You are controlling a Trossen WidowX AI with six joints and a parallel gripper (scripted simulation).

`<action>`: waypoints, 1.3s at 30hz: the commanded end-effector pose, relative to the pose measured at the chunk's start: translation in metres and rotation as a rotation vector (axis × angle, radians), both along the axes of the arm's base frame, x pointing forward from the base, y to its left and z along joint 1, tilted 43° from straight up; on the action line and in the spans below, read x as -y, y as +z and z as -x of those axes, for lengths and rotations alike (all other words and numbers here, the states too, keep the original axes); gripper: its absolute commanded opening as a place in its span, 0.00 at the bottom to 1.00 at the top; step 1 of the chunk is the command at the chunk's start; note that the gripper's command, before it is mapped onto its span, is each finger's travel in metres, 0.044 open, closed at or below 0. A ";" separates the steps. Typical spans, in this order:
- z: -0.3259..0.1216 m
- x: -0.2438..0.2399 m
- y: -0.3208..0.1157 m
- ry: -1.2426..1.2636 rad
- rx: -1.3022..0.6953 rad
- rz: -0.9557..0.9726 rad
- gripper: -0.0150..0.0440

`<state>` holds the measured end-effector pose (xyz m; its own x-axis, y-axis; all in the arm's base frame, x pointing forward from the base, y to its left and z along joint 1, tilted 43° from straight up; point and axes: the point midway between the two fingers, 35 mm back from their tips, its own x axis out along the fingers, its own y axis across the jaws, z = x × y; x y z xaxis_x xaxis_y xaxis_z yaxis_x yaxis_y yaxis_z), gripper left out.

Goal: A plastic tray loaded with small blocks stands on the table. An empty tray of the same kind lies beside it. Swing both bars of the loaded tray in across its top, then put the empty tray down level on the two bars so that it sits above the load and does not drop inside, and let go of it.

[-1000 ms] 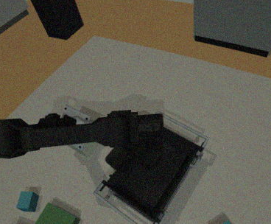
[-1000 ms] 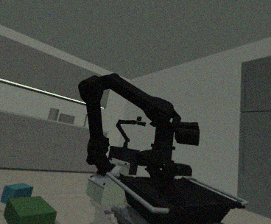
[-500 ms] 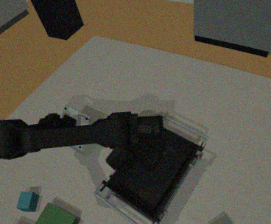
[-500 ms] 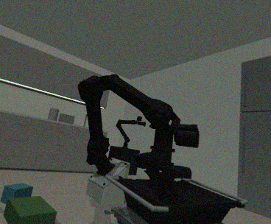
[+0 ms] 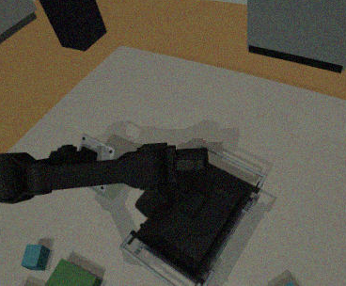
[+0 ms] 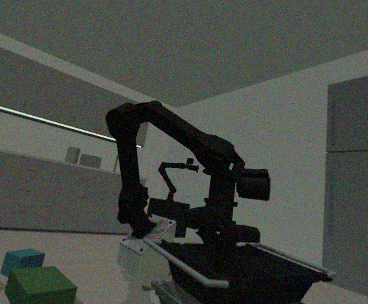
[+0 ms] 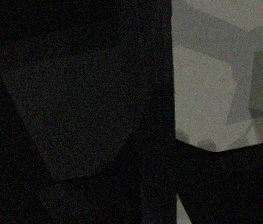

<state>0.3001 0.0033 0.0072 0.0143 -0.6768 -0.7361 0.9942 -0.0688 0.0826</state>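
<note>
A black tray (image 5: pixel 219 224) (image 6: pixel 261 290) shows no blocks inside, though its interior is very dark. Light wire bars (image 5: pixel 236 166) (image 6: pixel 186 268) run beyond its ends. My gripper (image 6: pixel 221 244) reaches down to this tray and is shut on it; the fingertips are hard to make out. In the wrist view, dark shapes hide the grasp. Under the tray's left side in the exterior view, a greyish edge (image 6: pixel 170 291) shows, perhaps the lower, loaded tray. The lower tray's load and the position of its bars are hidden, and I cannot tell whether the trays touch.
A blue block (image 5: pixel 36 257) (image 6: pixel 23 261) and a green block (image 5: pixel 71 276) (image 6: pixel 41 285) lie on the table left of the trays. Part of another blue block (image 5: pixel 290 284) shows at the lower right. The arm's pale base mount (image 6: pixel 143 258) stands close behind the tray.
</note>
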 end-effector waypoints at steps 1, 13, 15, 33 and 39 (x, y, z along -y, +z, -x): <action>0.004 0.006 -0.002 -0.015 -0.021 0.002 0.25; 0.004 0.006 -0.002 -0.015 -0.021 0.002 0.25; 0.004 0.006 -0.002 -0.015 -0.021 0.002 0.25; 0.004 0.006 -0.002 -0.015 -0.021 0.002 0.25; 0.004 0.006 -0.002 -0.015 -0.021 0.002 0.25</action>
<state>0.3001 0.0031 0.0071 0.0142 -0.6768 -0.7361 0.9942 -0.0690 0.0826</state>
